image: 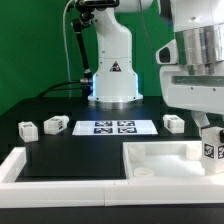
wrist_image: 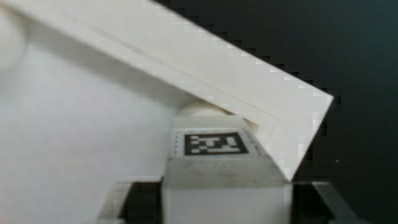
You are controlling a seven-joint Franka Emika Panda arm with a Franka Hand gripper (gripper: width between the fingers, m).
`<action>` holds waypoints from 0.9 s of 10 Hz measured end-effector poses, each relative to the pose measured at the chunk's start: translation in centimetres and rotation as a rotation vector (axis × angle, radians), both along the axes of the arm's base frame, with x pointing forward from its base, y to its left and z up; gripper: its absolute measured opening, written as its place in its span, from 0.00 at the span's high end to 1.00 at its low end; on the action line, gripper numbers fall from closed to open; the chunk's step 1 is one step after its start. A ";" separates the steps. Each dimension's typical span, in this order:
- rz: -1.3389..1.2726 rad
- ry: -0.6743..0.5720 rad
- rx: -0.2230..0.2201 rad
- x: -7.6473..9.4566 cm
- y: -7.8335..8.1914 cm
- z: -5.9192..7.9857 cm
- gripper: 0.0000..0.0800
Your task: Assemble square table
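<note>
The white square table top (image: 160, 152) lies at the front of the exterior view's right, rim up. My gripper (image: 207, 138) is shut on a white tagged leg (image: 211, 152) and holds it upright over the top's near right corner. In the wrist view the leg (wrist_image: 221, 175) sits between both fingers (wrist_image: 143, 203), with the top's corner rim (wrist_image: 267, 95) just beyond it. I cannot tell whether the leg touches the socket. Three more legs lie on the black surface: two on the left (image: 27, 128) (image: 55, 125) and one on the right (image: 172, 122).
The marker board (image: 112, 127) lies in the middle, in front of the robot's base (image: 112, 80). A long white bar (image: 12, 165) edges the black surface at the front left. A green backdrop stands behind.
</note>
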State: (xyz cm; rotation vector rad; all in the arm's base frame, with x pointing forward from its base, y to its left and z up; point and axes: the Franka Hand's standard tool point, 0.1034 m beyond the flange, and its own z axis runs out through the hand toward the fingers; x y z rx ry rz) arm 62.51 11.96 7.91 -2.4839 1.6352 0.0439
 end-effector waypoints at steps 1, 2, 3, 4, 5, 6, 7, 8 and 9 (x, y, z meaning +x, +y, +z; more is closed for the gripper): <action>-0.109 0.015 0.010 0.0 0.2 0.0 0.64; -0.186 0.029 0.016 0.0 0.5 0.0 0.64; -0.349 0.046 0.037 0.1 0.8 0.0 0.64; -0.335 0.045 0.035 0.1 0.8 0.0 0.64; -0.299 0.039 0.032 0.1 0.8 0.0 0.64; -0.228 0.039 0.021 -0.1 0.8 0.0 0.52; -0.031 0.049 -0.003 -0.3 0.7 0.1 0.28; 0.076 0.031 -0.014 -0.1 0.8 0.3 0.28; 0.118 0.026 -0.016 -0.2 0.7 0.2 0.20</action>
